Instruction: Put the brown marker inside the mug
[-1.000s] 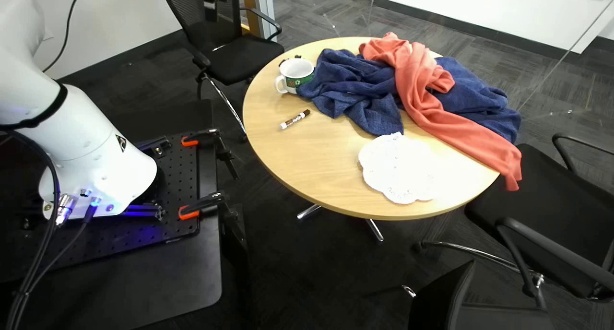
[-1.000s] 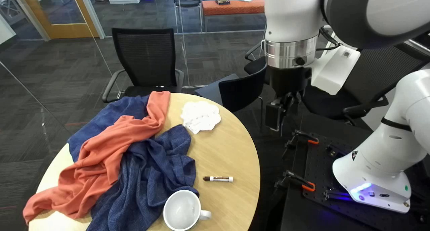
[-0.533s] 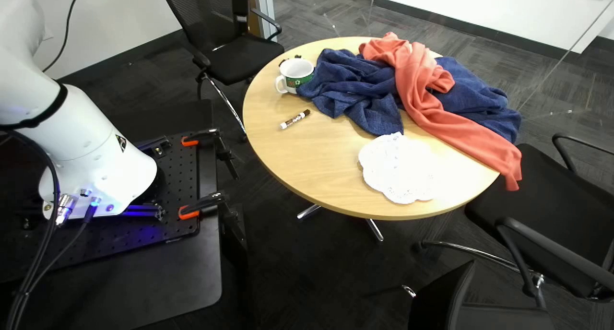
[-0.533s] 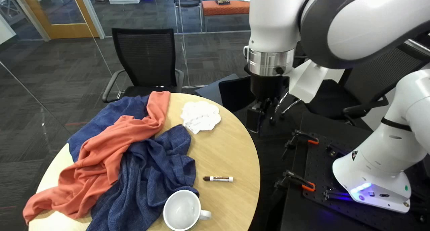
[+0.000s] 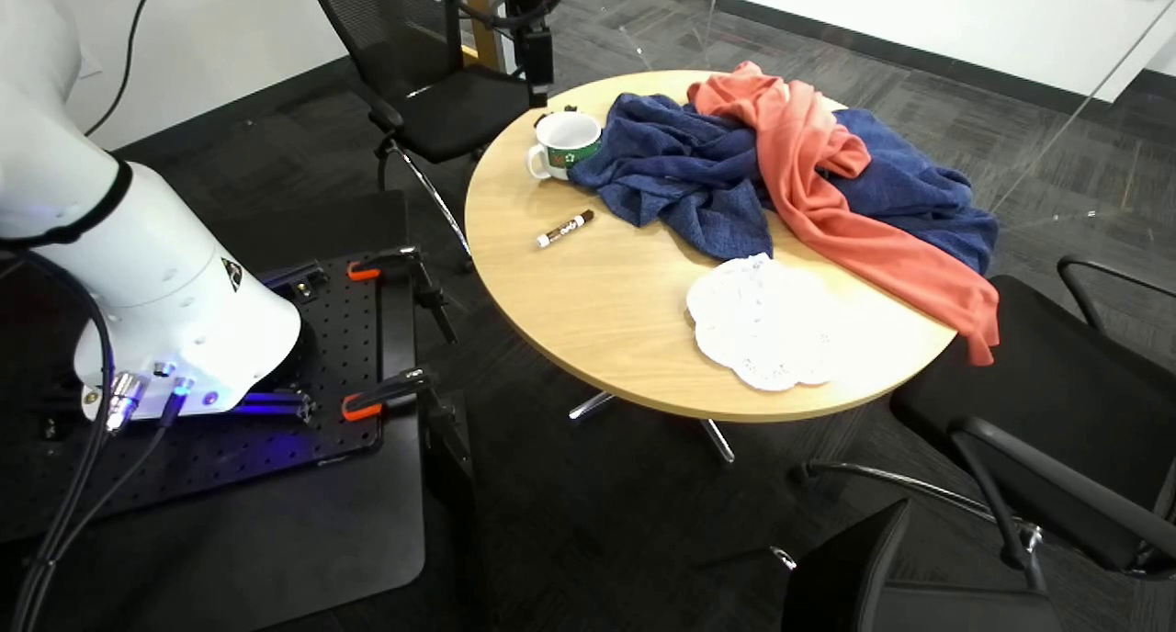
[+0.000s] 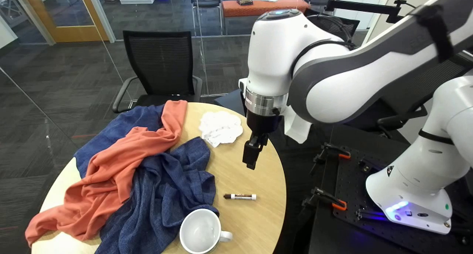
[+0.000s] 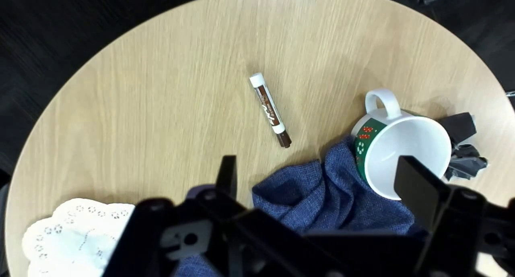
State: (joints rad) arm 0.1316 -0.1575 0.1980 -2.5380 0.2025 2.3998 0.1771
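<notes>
We see the brown marker (image 7: 270,110) below the fingers (image 7: 416,188) and, in the wrist view, ahead of them; these stand wide apart, holding nothing.

In the wrist view, part of the mug (image 7: 388,144) is hidden by a finger (image 7: 420,192) of the gripper (image 7: 317,164), which is blurred and cut off by the bottom edge. The white lacy mat (image 7: 68,240) is cut off there too. What the black scraps (image 7: 458,126) beside the mug are cannot be told. In both exterior views, part of the blue cloth (image 6: 159,195) is hidden under the orange cloth (image 6: 111,172), and the words on the marker (image 6: 240,196) are too small to be read.
</notes>
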